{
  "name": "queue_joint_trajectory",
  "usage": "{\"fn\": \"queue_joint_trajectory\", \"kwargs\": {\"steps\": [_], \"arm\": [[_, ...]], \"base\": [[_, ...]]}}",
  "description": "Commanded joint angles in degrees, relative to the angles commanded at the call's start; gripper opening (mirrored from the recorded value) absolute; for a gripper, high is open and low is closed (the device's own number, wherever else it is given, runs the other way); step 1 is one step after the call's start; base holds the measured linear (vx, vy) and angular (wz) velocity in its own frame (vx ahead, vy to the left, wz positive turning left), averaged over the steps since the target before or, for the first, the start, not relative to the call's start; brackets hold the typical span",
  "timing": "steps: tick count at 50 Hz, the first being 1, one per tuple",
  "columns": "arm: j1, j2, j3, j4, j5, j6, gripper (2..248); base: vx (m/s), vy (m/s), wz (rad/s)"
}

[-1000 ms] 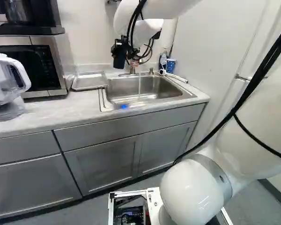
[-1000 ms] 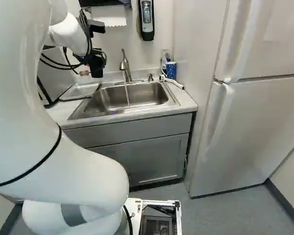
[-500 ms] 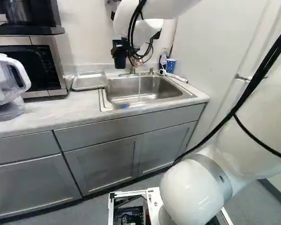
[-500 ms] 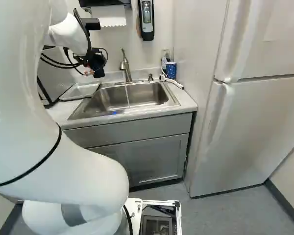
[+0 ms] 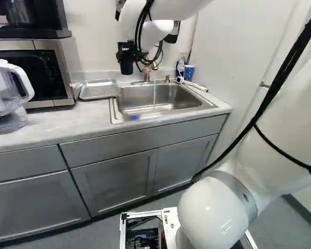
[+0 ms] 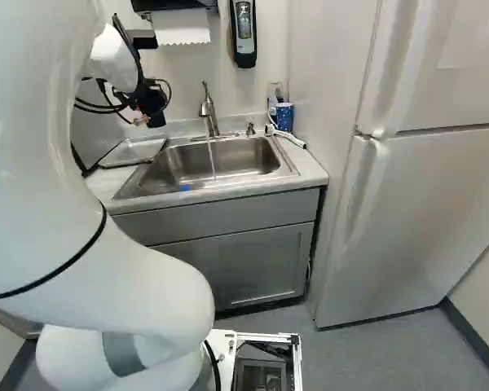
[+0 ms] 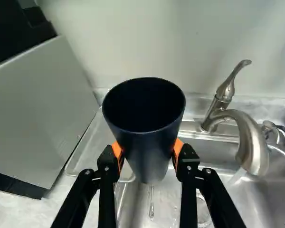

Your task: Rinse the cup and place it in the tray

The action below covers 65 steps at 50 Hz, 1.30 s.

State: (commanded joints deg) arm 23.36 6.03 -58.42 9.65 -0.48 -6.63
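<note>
In the left base view my gripper (image 5: 137, 54) hangs above the back of the sink's left end, holding the dark cup (image 5: 126, 63). The wrist view shows the gripper (image 7: 148, 154) shut on the cup (image 7: 147, 137), an orange pad pressing each side; the cup's open mouth is up and its inside looks dark. Water runs from the faucet (image 7: 249, 137) into the sink (image 5: 197, 105), with the cup beside the stream, not under it. The metal tray (image 5: 98, 89) lies on the counter left of the sink, partly hidden behind the cup in the wrist view.
A microwave (image 5: 57, 67) stands beside the tray, and a clear pitcher (image 5: 8, 93) is on the counter left of it. A blue patterned cup (image 6: 284, 116) and a bottle stand behind the sink's right corner. A refrigerator (image 6: 440, 179) is at the right.
The arm has swung a little to the left in both base views, carrying the cup away from the faucet towards the tray side. The base has not moved, and the water keeps running.
</note>
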Motion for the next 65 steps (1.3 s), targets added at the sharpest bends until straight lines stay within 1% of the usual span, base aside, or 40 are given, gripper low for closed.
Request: {"fn": "queue_joint_trajectory", "kwargs": {"steps": [16,46,56,65], "arm": [[2.5,-2.5,-2.0,1.7,4.0,0.0,121],[6.2,-10.8,-6.9,5.5,12.0,0.0,121],[7.1,-14.0,-9.0,6.5,14.1,0.0,121],[7.2,-14.6,-8.6,6.5,14.1,0.0,121]], "base": [[0.0,0.0,0.0],[0.0,0.0,0.0],[0.0,0.0,0.0],[0.0,0.0,0.0]]}}
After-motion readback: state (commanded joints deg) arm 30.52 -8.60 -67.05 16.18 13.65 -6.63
